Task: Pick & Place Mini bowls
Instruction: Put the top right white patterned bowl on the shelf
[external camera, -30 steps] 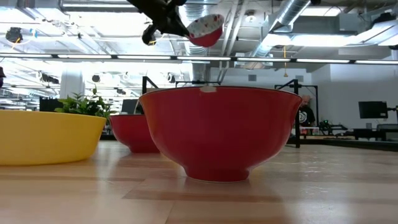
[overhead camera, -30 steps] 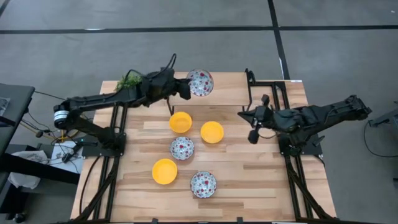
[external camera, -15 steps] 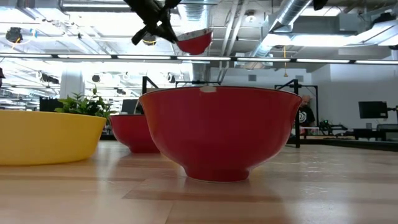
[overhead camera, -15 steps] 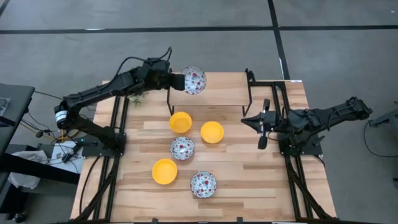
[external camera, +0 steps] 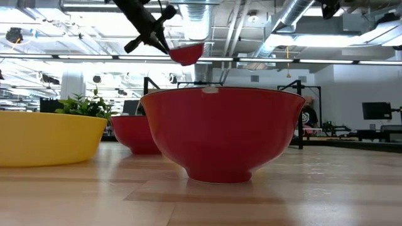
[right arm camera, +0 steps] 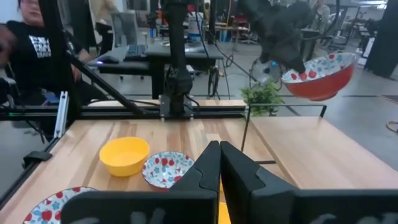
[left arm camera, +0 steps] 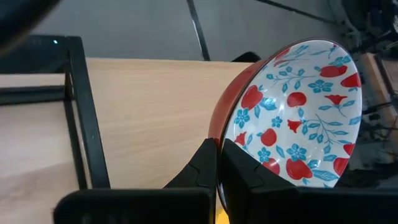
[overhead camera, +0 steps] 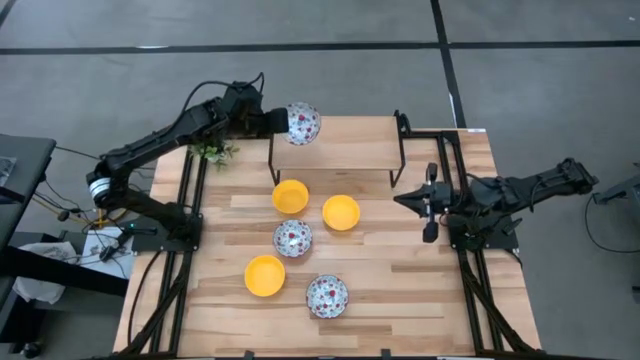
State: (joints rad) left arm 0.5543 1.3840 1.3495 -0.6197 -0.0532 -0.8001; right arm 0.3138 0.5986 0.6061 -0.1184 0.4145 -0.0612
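Wood-plank counter (overhead camera: 400, 290) on a grey floor, open workshop room behind with a person at the far edge in the right wrist view. Left end effector (overhead camera: 278, 122) raised over the far-left part of the counter, fingers clamped on the rim of a floral bowl (overhead camera: 303, 124), held in the air and tilted a little, empty; red outside, white patterned inside. It hangs above the left end of a raised wooden shelf with black wire legs (overhead camera: 335, 150), near the green plant (overhead camera: 211, 150). Five bowls sit on the counter, all empty: yellow bowl (overhead camera: 290, 196), second yellow bowl (overhead camera: 341, 212), third yellow bowl (overhead camera: 265, 275), second floral bowl (overhead camera: 293, 237), third floral bowl (overhead camera: 327, 295). Right end effector (overhead camera: 431, 203) at the right side, fingers together, holding nothing.
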